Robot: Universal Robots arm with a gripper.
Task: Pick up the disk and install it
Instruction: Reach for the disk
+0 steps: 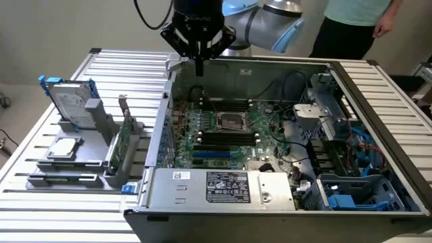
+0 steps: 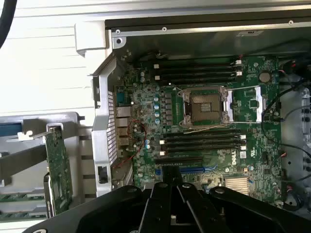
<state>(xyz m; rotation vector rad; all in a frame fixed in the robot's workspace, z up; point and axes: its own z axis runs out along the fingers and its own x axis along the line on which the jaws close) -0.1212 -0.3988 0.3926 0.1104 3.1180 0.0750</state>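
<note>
The disk (image 1: 73, 104), a silver-grey drive with a white label in a blue carrier, stands on edge in a grey holder (image 1: 74, 162) at the exterior view's left, outside the computer. My gripper (image 1: 199, 70) hangs over the back left corner of the open computer case (image 1: 378, 106), well to the right of the disk and apart from it. Its black fingers are shut together with nothing between them. In the wrist view the gripper (image 2: 170, 188) points down over the motherboard (image 2: 204, 121).
A thin green circuit card (image 1: 123, 136) (image 2: 58, 167) and a small silver chip (image 1: 62, 148) sit in the same holder. Cables and a blue drive bay (image 1: 351, 200) crowd the case's right side. A person (image 1: 351, 20) stands behind the table at the back right.
</note>
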